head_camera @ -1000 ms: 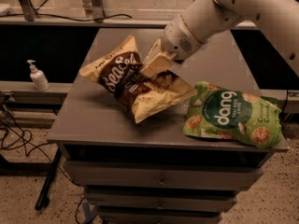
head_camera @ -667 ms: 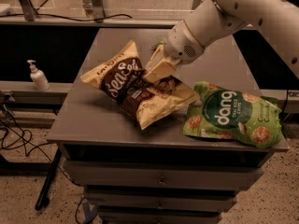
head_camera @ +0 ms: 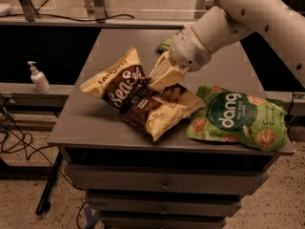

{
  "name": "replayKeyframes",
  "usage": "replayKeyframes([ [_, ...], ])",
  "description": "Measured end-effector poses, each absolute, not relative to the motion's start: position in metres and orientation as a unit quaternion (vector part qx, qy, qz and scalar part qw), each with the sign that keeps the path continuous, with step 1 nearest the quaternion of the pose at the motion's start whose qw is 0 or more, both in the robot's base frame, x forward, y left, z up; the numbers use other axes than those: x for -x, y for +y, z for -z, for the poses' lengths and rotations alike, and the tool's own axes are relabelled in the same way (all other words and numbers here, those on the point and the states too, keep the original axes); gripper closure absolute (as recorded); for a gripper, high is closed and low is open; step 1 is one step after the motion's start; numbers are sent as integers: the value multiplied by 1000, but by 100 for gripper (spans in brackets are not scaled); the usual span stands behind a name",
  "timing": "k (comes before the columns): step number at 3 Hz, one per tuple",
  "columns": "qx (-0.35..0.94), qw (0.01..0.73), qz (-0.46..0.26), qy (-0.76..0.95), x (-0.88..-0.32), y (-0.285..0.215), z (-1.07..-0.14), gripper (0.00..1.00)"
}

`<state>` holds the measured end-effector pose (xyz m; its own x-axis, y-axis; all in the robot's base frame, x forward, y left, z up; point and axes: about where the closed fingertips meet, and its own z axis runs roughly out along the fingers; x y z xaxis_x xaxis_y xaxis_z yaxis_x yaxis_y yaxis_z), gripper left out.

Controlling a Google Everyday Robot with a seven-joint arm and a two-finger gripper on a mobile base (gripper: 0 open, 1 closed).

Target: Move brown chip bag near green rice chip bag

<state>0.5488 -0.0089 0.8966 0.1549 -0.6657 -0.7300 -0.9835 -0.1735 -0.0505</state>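
The brown chip bag (head_camera: 136, 99) has a dark centre panel with white lettering and pale yellow edges. It lies tilted at the middle of the grey table (head_camera: 90, 128), its right corner close to the green rice chip bag (head_camera: 238, 119). That bright green "dang" bag lies flat at the table's right front. My gripper (head_camera: 162, 80) reaches down from the upper right and is opening at the brown bag's upper middle edge. The white arm hides part of the table behind it.
A smaller green bag (head_camera: 165, 44) peeks out behind the arm at the table's back. A white pump bottle (head_camera: 39, 78) stands on a ledge to the left. Drawers sit under the tabletop. Cables lie on the floor at left.
My gripper has moved down and slightly right with the brown chip bag, bringing it lower and nearer the green rice chip bag. The green bag has not moved.
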Motion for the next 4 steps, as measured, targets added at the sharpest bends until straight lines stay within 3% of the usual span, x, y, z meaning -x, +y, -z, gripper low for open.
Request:
replayKeyframes([
  [3,734,293,-297,536,-548,0,-899,13],
  [4,735,298,-294,533,-549,1,-900,0],
])
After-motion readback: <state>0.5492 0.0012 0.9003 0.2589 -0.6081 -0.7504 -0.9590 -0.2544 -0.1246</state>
